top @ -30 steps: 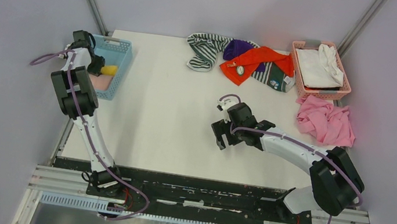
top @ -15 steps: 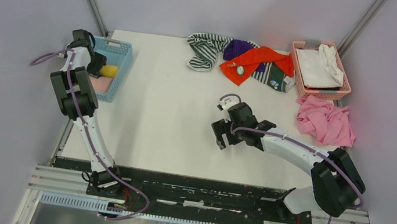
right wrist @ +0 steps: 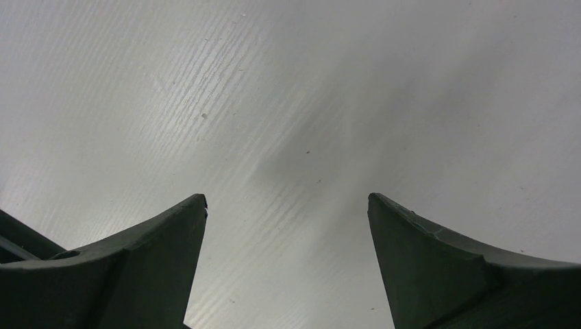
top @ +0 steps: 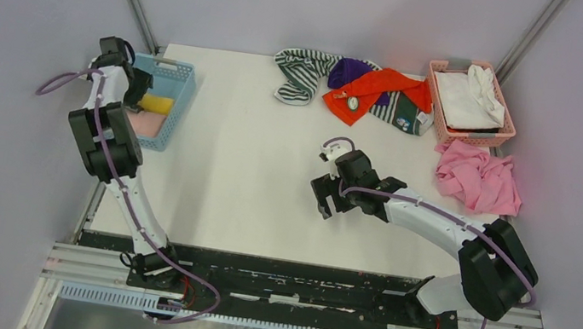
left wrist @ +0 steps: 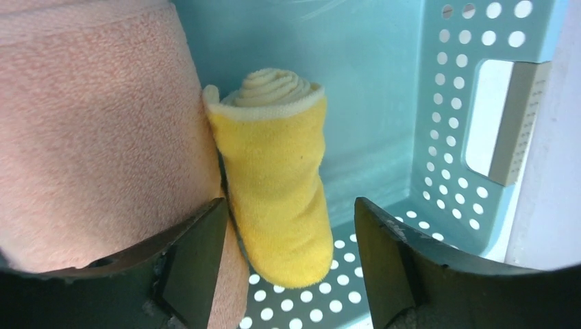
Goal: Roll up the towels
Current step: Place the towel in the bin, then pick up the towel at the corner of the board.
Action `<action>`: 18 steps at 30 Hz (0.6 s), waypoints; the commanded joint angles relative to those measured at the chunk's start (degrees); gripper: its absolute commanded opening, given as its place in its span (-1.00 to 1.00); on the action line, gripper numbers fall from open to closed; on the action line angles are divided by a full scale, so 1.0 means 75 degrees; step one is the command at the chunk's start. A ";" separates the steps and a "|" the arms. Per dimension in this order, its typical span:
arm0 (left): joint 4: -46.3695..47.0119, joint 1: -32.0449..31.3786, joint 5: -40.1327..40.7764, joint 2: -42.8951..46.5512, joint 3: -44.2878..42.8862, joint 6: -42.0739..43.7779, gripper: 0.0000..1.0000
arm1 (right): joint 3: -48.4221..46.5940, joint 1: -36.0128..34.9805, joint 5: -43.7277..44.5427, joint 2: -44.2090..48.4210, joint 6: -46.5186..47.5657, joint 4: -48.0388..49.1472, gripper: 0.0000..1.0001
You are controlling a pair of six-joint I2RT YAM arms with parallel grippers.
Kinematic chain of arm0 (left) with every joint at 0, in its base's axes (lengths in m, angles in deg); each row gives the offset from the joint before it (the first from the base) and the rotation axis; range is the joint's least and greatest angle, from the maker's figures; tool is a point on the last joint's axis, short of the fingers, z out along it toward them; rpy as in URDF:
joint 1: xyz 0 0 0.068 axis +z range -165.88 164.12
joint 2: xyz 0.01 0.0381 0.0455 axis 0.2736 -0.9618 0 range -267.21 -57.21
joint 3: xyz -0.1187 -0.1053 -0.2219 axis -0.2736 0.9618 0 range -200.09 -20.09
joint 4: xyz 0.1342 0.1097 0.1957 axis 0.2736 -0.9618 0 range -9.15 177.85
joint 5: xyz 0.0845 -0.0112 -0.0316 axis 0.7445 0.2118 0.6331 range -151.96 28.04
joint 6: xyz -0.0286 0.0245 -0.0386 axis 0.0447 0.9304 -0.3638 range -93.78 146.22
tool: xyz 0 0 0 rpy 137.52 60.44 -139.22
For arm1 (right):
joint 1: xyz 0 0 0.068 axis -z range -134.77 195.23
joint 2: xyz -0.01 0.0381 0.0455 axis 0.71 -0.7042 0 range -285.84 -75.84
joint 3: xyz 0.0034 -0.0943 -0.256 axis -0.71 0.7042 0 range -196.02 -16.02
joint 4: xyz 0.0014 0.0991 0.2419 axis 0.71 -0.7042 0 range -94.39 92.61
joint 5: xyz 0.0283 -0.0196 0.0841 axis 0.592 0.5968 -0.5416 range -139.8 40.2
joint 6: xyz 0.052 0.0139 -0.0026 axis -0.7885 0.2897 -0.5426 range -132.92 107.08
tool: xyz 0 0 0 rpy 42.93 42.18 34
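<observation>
Top: left gripper (top: 140,90) in blue basket (top: 184,80) at 9 o'clock; loose towels (top: 359,88) at 1 o'clock.
Left wrist: jaws apart, yellow roll (left wrist: 274,178) between them, pink roll (left wrist: 96,130) touching it at 9.
Right wrist: right gripper (right wrist: 288,202) wide over table (right wrist: 274,82), nothing between.

So you've got two baskets on the surface (top: 236,165), one blue basket (top: 171,67) and one pink basket (top: 468,138). Two rolled towels sit in the blue one: one yellow roll (left wrist: 277,185) and one pink roll (left wrist: 96,137). Loose ones, you can count four for sure: one striped towel (top: 301,73), one purple towel (top: 348,71), one orange-red towel (top: 372,90) and one crumpled pink towel (top: 480,178). There's also a dark green striped bit (top: 403,111) that might be a fifth, one white cloth (top: 465,99) heap in the pink basket, and two claws, left claw (left wrist: 288,212) and right claw (right wrist: 288,199).
</observation>
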 commanded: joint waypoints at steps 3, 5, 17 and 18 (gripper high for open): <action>0.0088 0.0259 0.0454 0.1146 0.0244 0.0410 0.56 | -0.0270 0.0031 0.0128 0.0317 0.0064 0.0232 0.89; 0.0125 0.0253 0.0465 0.1532 0.0497 0.0588 0.61 | -0.0307 0.0033 0.0256 0.0359 0.0053 0.0239 0.90; 0.0990 0.0200 -0.0424 0.4537 0.3486 0.2104 0.84 | -0.0525 0.0117 0.1142 0.0764 -0.0134 0.0061 0.95; 0.1063 0.0198 -0.0585 0.4759 0.3689 0.2241 0.86 | -0.0527 0.0130 0.1217 0.0818 -0.0152 0.0053 0.96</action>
